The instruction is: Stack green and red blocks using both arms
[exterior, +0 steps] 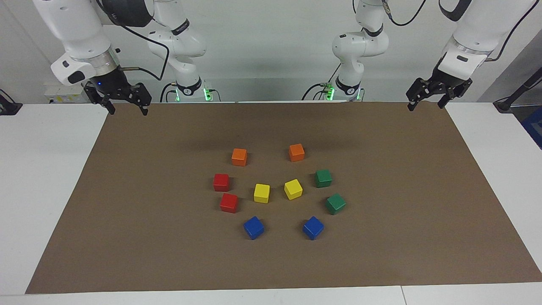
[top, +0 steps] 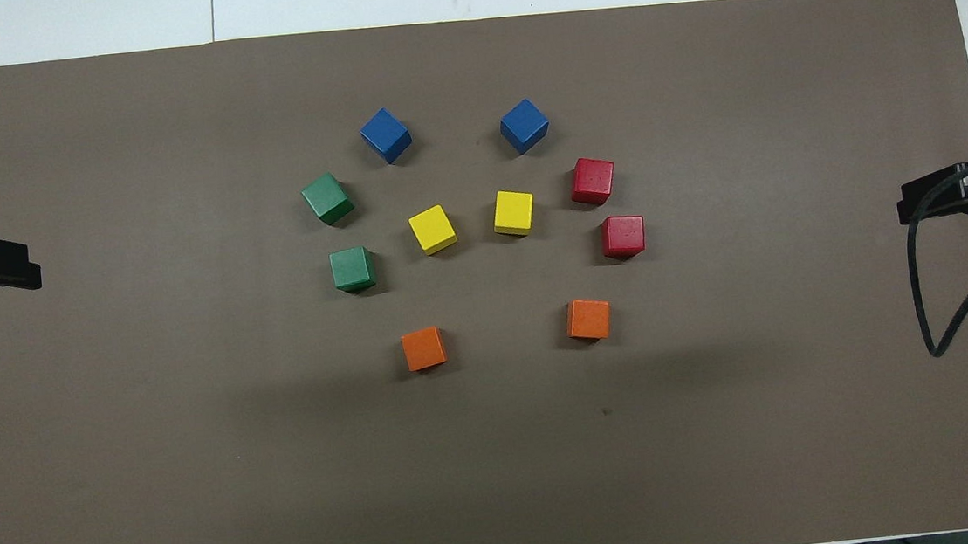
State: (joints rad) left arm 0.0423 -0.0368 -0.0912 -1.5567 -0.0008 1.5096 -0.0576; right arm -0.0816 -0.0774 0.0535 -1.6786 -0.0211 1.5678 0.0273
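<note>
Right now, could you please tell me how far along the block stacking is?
Nothing is stacked yet. The two green blocks and two red blocks all sit singly on the brown mat. Nothing is in hand: the left pincer and right pincer hang open and empty over the mat's left and right edges. All stacking remains.
</note>
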